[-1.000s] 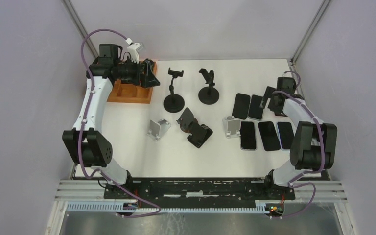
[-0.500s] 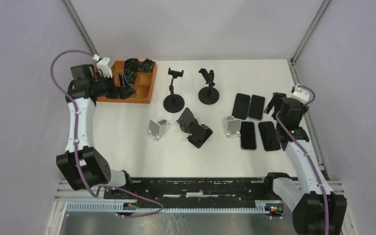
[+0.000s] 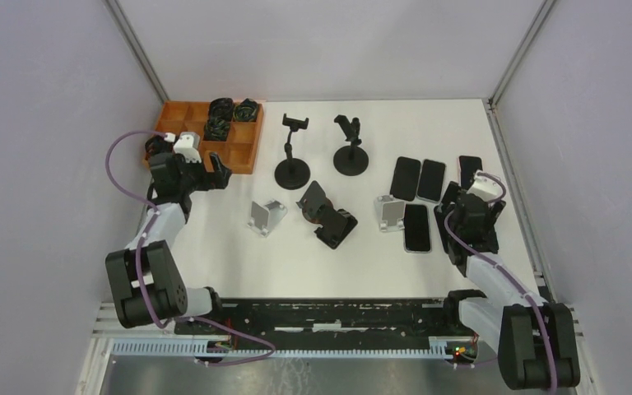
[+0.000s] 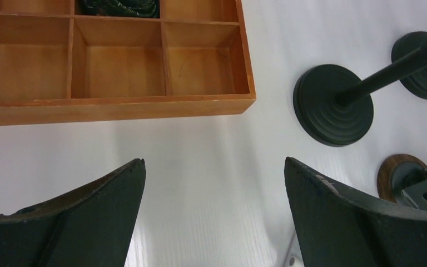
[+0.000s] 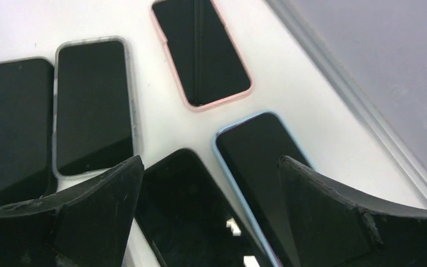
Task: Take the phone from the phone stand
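Note:
Several phones lie flat on the table at the right, among them a pink-cased phone, a blue-cased phone, a black phone and a clear-cased phone. No phone shows on any stand. Two black pole stands, two silver stands and a black folding stand stand mid-table. My left gripper is open and empty over bare table in front of the wooden tray. My right gripper is open and empty just above the black and blue-cased phones.
A wooden tray with compartments sits at the back left, dark items in its far cells. A pole stand's round base lies right of the left gripper. The right wall and table edge run close beside the phones.
The left gripper has moved from over the tray down toward the near side, above the table in front of it. The right gripper has drawn back over the nearer phones.

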`<state>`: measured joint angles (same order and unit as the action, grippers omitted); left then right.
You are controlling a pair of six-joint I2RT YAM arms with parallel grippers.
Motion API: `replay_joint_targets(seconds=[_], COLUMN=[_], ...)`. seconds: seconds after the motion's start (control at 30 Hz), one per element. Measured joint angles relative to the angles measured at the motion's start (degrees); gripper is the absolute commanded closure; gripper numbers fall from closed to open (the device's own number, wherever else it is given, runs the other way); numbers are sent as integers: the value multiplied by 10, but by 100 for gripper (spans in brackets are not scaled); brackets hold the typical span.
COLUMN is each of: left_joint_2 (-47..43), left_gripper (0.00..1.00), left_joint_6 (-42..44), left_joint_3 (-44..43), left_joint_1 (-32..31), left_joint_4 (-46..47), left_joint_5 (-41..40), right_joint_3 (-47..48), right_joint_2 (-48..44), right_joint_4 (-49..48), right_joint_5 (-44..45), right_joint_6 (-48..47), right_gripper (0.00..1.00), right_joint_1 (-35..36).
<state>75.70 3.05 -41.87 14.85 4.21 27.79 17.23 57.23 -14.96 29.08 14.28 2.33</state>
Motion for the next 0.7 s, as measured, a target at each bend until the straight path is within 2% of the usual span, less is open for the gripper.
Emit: replay_joint_targets(seconds=[0.13, 0.23, 0.43, 0.7], left_joint_2=[39, 71, 100, 121], left_gripper=[0, 0, 0, 0], left_joint_6=[-34, -52, -66, -71], left_joint_3=[30, 49, 111, 184], left_joint_1=[-4, -8, -16, -29], left_joint_4=[107, 153, 261, 418], left_joint_5=[-7, -8, -18, -25], right_joint_3=[-101, -166, -166, -166], right_joint_2=[-43, -53, -14, 92], right_joint_4=[-144, -211, -353, -549], right_joint_5=[33, 45, 51, 71], right_joint_6=[-58, -88, -114, -166], right_gripper=[2, 2, 2, 2], right_joint_1=[2, 2, 14, 54])
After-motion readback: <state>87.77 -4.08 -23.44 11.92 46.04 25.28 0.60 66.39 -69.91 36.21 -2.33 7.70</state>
